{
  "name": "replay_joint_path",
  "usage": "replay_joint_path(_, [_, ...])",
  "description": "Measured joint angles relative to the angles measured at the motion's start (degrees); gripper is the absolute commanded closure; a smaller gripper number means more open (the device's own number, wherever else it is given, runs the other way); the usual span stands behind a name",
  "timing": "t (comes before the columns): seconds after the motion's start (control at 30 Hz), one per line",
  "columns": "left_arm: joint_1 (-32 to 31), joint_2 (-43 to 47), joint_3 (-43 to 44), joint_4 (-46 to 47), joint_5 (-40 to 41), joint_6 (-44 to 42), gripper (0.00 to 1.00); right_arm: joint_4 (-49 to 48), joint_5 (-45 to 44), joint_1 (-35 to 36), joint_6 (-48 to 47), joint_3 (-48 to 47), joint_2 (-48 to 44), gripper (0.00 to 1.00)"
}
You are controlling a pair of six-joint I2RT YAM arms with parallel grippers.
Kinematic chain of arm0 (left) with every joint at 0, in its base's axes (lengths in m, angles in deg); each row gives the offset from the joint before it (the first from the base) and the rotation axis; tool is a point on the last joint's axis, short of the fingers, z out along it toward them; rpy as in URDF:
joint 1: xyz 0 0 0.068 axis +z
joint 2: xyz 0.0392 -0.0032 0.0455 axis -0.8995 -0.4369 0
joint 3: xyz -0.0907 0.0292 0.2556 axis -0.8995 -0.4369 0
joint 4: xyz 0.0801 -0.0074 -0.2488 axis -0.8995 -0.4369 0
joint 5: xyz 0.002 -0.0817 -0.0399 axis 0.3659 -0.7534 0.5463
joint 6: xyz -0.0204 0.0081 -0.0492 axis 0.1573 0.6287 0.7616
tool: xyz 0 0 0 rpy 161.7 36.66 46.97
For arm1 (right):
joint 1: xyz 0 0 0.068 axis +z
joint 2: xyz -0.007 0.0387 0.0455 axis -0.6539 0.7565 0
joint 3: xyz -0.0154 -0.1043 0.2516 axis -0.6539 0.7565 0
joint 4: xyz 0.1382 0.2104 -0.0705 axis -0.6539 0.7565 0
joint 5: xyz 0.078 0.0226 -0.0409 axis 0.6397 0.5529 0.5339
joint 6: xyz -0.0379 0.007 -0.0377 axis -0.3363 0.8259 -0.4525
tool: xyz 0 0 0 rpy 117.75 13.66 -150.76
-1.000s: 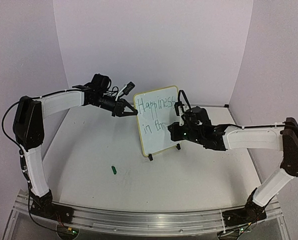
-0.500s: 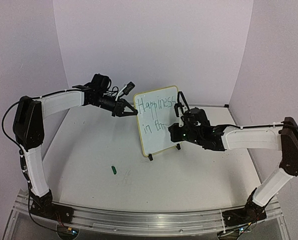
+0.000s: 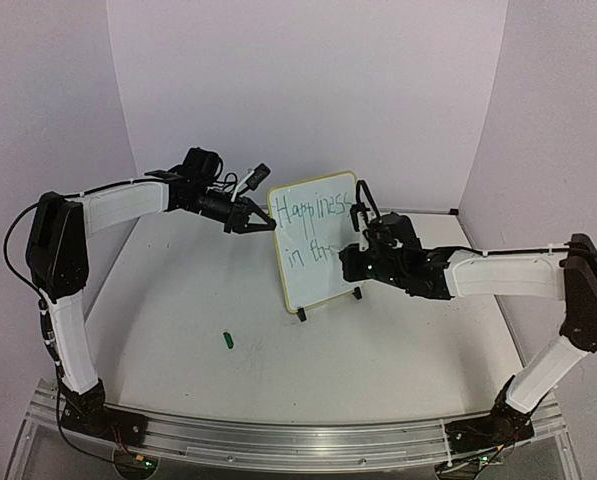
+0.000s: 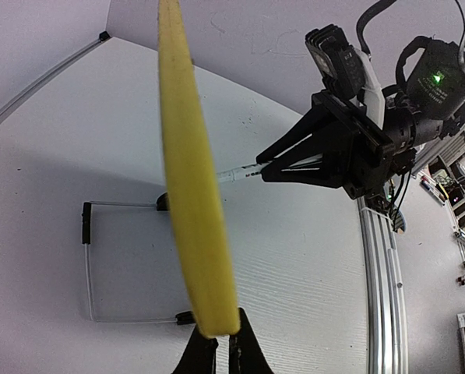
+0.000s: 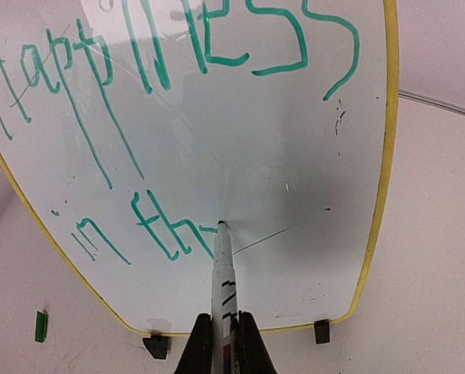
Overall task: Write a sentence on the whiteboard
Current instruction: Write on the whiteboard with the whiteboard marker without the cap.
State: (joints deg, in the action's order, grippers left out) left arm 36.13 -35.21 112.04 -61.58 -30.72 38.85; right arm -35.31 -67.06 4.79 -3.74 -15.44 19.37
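In the last second my right end effector [image 5: 226, 347] has crept a touch right and up against the whiteboard [image 3: 313, 282]. That is about all that moved: the left arm and the board have held their places. The sentence [image 3: 313, 212] reads "Happiness" on the top line and "in th" on the line below. The marker [image 5: 222, 269] tip rests on the board face just right of the "h", at the end of a short green stroke. I judge I am mid-word on the second line, so the writing is under way but not finished, with bare board to the right for more letters.

The right end effector is clamped on the marker's barrel, with the tip pointing into the board. The left end effector [image 4: 216, 354] is closed on the yellow frame [image 4: 187, 156] at the board's upper left edge, steadying it. The whiteboard stands on its feet toward the far edge of the bench [image 3: 178, 300], a little right of the middle. The green cap [image 3: 227, 340] lies well apart from it, nearer the near left corner.

My left arm rises from the near left corner, with its elbow high by the left edge and its forearm reaching across to the board. The right arm mirrors it from the near right corner, its forearm running roughly level toward the board face.
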Motion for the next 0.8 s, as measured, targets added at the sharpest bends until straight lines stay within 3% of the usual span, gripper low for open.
replay_joint_path(0.8, [0.0, 0.01, 0.02, -0.02, -0.02, 0.0, 1.0, 0.1, 2.82, -0.29, -1.07, -0.68, -0.06, 1.0])
